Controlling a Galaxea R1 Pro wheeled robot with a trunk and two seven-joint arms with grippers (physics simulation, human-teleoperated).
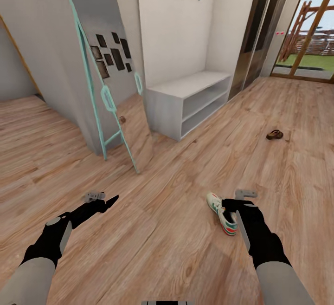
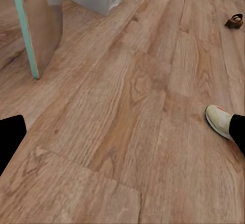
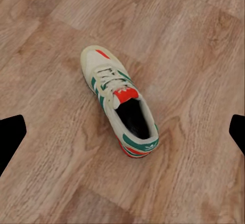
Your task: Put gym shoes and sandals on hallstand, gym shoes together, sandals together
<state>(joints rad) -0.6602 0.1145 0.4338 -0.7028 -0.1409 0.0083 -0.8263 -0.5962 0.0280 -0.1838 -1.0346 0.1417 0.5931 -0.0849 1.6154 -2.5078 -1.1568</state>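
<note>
One white gym shoe with green stripes and a red tongue lies on its sole on the corridor floor. My right gripper hovers just above it. In the right wrist view the gym shoe lies between and below the wide-apart fingers, untouched, so the right gripper is open. A dark brown sandal rests on the floor farther off to the right. The light-grey hallstand stands against the white wall ahead, its shelves bare. My left gripper hangs open over bare planks, holding nothing.
A tall teal-framed mirror leans on the wall left of the hallstand. Dark sliding doors and a glass door to a garden are at the back right. The left wrist view takes in the shoe's toe and the sandal.
</note>
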